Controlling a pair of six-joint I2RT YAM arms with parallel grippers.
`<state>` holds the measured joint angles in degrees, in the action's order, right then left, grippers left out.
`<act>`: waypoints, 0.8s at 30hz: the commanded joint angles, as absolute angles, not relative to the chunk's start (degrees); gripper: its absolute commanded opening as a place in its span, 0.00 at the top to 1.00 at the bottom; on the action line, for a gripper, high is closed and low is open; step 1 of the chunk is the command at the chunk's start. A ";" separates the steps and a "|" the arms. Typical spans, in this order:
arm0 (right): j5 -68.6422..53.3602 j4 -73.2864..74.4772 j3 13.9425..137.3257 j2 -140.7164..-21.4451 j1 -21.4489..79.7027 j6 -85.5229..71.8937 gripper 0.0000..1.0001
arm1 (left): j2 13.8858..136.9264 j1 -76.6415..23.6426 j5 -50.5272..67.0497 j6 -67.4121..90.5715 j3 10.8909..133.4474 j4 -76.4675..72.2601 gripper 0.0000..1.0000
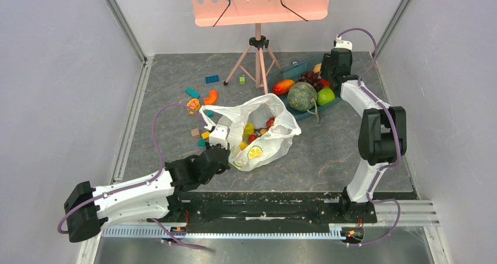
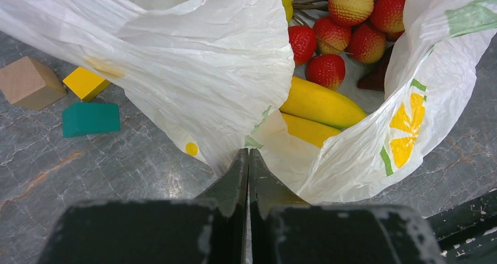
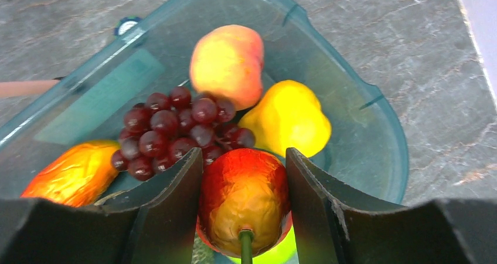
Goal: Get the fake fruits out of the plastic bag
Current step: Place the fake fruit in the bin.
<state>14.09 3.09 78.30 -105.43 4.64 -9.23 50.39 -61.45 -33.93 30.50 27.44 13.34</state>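
Here the plastic bag [image 1: 266, 132] lies crumpled on the grey desk [image 1: 340, 158], its mouth gaping. The left gripper [image 2: 247, 155] is fully closed, with its tips at the bag's near rim. It seems to pinch a fold of the film, though the film between the jaws is hard to make out. Inside the bag the yellow banana bunch [image 2: 319, 104] rests against the near wall, and the cluster of red balls [image 2: 346, 23] lies just behind it. A wooden block [image 2: 29, 82], a yellow block [image 2: 86, 82] and a teal block [image 2: 91, 118] sit on the desk just beside the bag. Well apart, the right gripper [image 3: 244, 158] hangs over the teal tray [image 3: 375, 152], its jaws half apart and clamped on a red-orange fruit [image 3: 243, 199]. Beneath it in the tray lie dark grapes [image 3: 176, 132], a peach-coloured fruit [image 3: 228, 64] and a yellow fruit [image 3: 290, 120].
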 commanded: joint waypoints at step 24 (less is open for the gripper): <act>21.59 7.18 86.13 -115.56 0.35 -6.76 0.57 | 50.74 -61.01 -34.55 30.94 28.18 12.21 0.98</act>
